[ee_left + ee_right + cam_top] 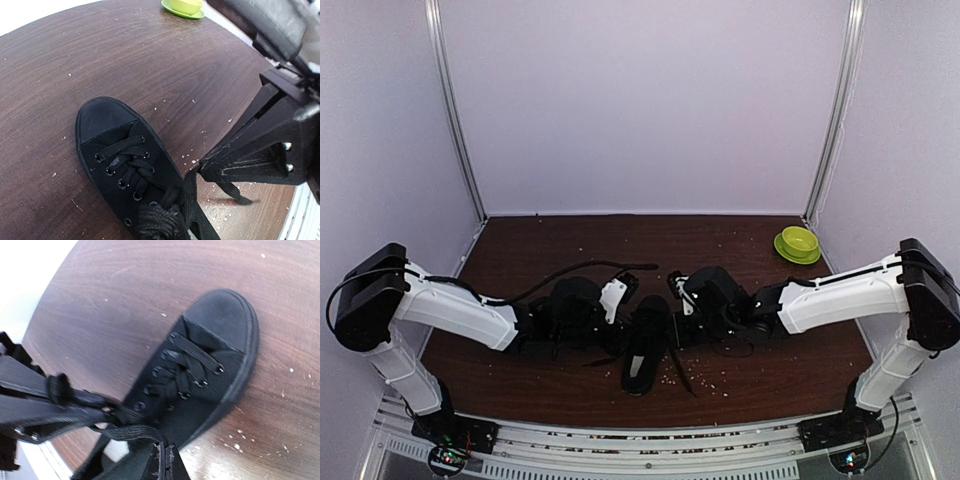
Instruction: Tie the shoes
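The black low-top shoe lies mid-table, toe pointing away, its pale insole showing. The shoe fills the left wrist view and the right wrist view, laced only part way up. My right gripper is shut on a flat black lace over the shoe's opening. In the left wrist view the right gripper's tip pinches a lace strand. My left gripper comes in from the left, shut, with another lace at its tip and a turn wound round its fingers.
A green bowl on a green saucer stands at the back right corner. Pale crumbs are scattered over the brown wooden table. White walls enclose the table on three sides.
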